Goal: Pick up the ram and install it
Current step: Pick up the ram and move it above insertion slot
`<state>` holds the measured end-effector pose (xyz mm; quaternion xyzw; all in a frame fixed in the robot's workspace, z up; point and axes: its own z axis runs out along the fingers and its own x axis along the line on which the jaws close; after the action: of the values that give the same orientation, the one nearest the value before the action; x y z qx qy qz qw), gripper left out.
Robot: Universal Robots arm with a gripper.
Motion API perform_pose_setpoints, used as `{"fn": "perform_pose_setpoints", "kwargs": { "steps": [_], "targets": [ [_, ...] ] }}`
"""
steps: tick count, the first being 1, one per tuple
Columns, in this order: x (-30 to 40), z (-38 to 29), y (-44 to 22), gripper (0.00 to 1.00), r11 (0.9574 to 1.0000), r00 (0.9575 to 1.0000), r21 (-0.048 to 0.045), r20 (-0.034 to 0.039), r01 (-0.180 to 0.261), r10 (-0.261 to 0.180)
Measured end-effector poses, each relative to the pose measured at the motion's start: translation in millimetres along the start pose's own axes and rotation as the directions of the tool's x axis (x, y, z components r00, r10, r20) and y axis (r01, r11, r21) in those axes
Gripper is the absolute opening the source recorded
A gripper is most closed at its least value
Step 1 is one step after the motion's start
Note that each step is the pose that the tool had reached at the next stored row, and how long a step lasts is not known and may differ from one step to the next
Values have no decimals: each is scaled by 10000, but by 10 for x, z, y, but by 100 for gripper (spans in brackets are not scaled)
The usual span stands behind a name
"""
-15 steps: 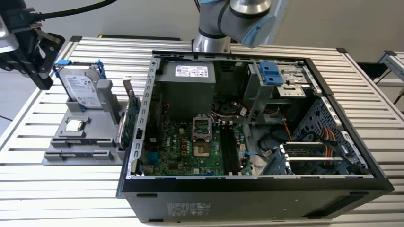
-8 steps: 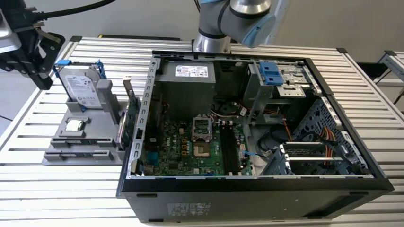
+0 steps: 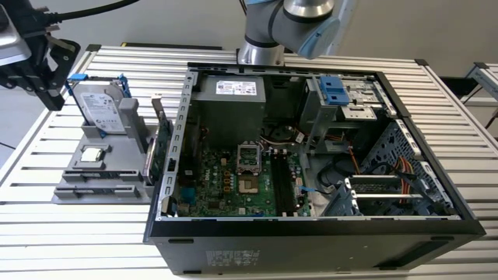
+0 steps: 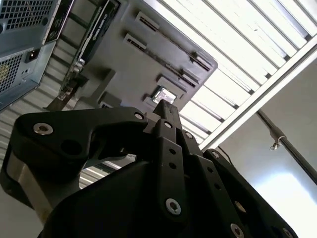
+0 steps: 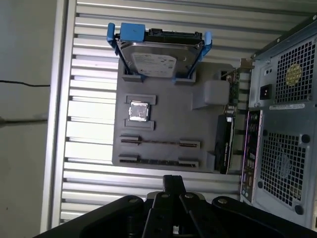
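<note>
Approach phase, as I judge it: nothing picked yet. My gripper (image 3: 53, 100) hangs pressed together and empty over the bench (image 3: 78, 233), near the hard drive (image 3: 101, 108). The ram (image 5: 158, 142) stands on edge in the grey holder (image 5: 168, 119), a thin dark line in the first wrist view. Grasping it calls for spreading first, then squaring across that narrow edge.

My gripper (image 4: 166, 108) is matte black, its angular links (image 4: 74, 134) studded with silver socket screws (image 4: 173, 206). My arm (image 3: 260, 52) is a silver cylinder with a pale-blue joint cap (image 3: 321, 32). A black cable (image 3: 86, 11) runs at my wrist.
</note>
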<state>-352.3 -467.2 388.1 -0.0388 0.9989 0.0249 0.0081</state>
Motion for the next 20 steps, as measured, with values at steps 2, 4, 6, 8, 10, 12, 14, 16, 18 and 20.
{"fn": "perform_pose_setpoints", "kwargs": {
  "steps": [2,4,6,8,10,12,14,16,18,20],
  "targets": [
    [0,0,0,0,9999,9999,-3,-6,129,-129],
    [0,1,0,0,9997,9997,-5,-11,248,-248],
    [0,0,0,0,9993,9993,-7,-18,373,-373],
    [0,1,0,0,9988,9988,-10,-23,499,-499],
    [0,0,0,0,9981,9981,-13,-30,620,-620],
    [0,0,0,0,9972,9972,-15,-36,743,-743],
    [0,0,0,0,9962,9962,-17,-42,871,-872],
    [0,0,0,0,9950,9950,-21,-48,995,-995],
    [0,0,0,0,9937,9937,-24,-53,1119,-1119],
    [0,1,0,0,9923,9923,-27,-59,1241,-1241]
  ]
}}
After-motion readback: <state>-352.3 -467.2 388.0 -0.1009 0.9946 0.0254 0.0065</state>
